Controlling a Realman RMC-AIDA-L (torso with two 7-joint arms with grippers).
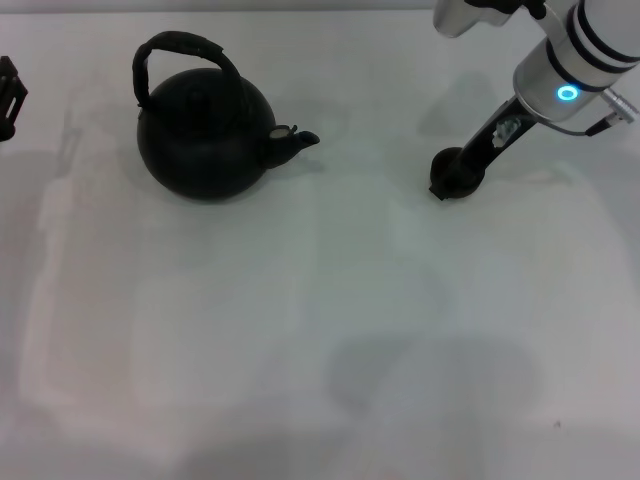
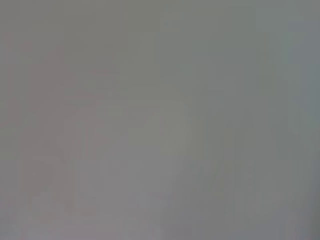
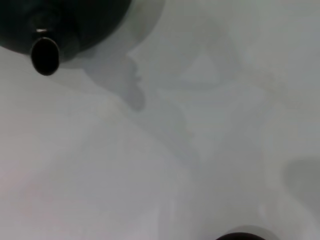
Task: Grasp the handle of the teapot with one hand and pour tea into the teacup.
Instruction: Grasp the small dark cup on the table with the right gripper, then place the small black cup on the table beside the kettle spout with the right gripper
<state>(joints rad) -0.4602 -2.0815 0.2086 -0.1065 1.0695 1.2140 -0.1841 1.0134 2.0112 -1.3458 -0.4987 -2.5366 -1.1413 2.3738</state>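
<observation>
**Right arm down at the cup, teapot unheld**

Reaching down at the far right of the table point(image 1: 320, 330), the right gripper point(image 1: 462, 168) has its dark jaws at the teacup point(image 1: 452, 180), a small low black cup on the white surface. From the head view the jaws and the cup merge into one dark shape, so it cannot be told whether they are closed on its rim, merely touching it, or spread around it. The right wrist view does not help: only a dark sliver of the cup's rim point(image 3: 242, 236) shows at one edge of that picture.

Outward from there, the white forearm with its lit blue ring slants up and away toward the right. Judging by this pose, the arm is either placing or steadying the cup so that it sits in line with the spout.

The teapot point(image 1: 203, 140) stands upright well apart from the cup, to the robot's left, with its short spout point(image 1: 298, 139) turned toward the cup. Its arched handle point(image 1: 185, 50) rises free above the lid, with nothing gripping it, so the grasp is not yet made.

The left gripper point(image 1: 8, 98) shows only as a dark tip at the far left edge, parked; whether its jaws are wide or narrow cannot be told. Its wrist view shows nothing but blank surface.
</observation>
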